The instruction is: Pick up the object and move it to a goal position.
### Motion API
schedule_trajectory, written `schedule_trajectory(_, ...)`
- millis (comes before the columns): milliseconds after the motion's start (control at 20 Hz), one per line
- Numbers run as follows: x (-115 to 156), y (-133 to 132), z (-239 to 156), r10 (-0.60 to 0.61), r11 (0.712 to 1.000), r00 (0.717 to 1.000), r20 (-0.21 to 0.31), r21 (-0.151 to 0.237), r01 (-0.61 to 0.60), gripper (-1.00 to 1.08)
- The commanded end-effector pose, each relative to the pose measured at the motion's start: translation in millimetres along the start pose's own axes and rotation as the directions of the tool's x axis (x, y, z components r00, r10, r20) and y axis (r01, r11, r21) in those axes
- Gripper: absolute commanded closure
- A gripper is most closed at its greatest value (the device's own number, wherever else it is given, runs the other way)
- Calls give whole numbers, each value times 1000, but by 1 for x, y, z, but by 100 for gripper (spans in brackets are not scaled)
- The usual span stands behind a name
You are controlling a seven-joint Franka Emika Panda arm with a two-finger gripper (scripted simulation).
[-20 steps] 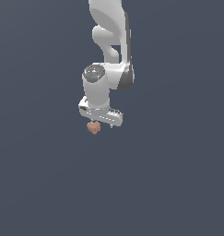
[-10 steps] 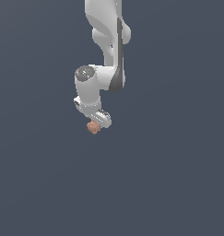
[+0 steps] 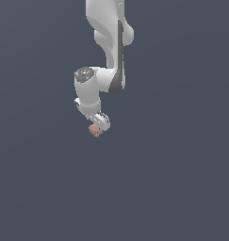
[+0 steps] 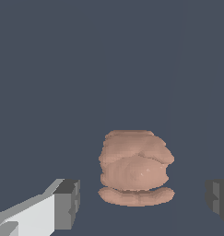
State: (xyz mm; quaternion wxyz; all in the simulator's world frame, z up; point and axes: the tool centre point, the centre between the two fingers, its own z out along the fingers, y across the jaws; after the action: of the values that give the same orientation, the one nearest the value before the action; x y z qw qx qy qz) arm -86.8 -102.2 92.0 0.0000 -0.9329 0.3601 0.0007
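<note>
The object (image 3: 94,131) is a small lumpy reddish-brown blob lying on the dark floor, directly under the white arm's hand in the exterior view. In the wrist view the object (image 4: 136,163) sits between the two dark fingertips, with a gap on each side. My gripper (image 4: 143,200) is open around it, one finger (image 4: 67,203) on one side and the other finger (image 4: 218,197) at the frame's edge. In the exterior view the gripper (image 3: 100,126) hangs low over the blob, its fingers mostly hidden by the hand.
A flat, uniform dark grey-blue floor (image 3: 172,188) fills both views. The white arm (image 3: 111,42) comes down from the upper part of the exterior view.
The wrist has turned about its vertical axis and the hand now looks narrower in the exterior view. The elbow has shifted slightly. The object has stayed in place.
</note>
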Motion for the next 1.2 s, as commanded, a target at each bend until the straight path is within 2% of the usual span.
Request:
schedule_trajectory(0, 0, 0, 1, 0, 1000, 1000, 0, 0, 0, -92)
schedule_trajectory(550, -1, 1, 43, 6, 1000, 1000, -1, 0, -6, -92)
schedule_trajectory(800, 0, 1, 50, 6, 1000, 1000, -1, 0, -6, -92)
schedule_trajectory(850, 0, 1, 50, 6, 1000, 1000, -1, 0, -6, 108)
schedule_trajectory(1150, 0, 1, 50, 6, 1000, 1000, -1, 0, -6, 108)
